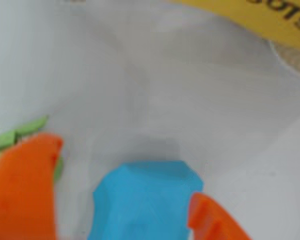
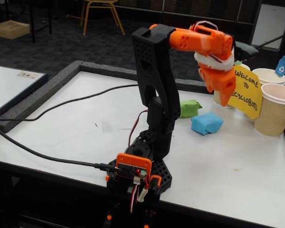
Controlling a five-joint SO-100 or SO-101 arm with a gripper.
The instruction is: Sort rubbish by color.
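1. Wrist view is blurred; the yellow sign (image 1: 270, 20) is cut off at the top edge, lettering mostly lost. The orange lump is not seen in either view.
2. Fixed view: arm hides part of the green lump (image 2: 190, 108); the cups (image 2: 274, 110) at right are partly behind the sign.
3. Lumps are crumpled, faceted paper; cups are beige and ribbed; the table (image 2: 218, 166) is smooth white.
4. Gripper (image 2: 221, 88) hangs raised above the table, fingers apart and empty.
5. Blue lump (image 1: 145, 200) lies on the table between and below the orange fingers (image 1: 25, 185) in the wrist view, not gripped; the green one peeks out at far left.
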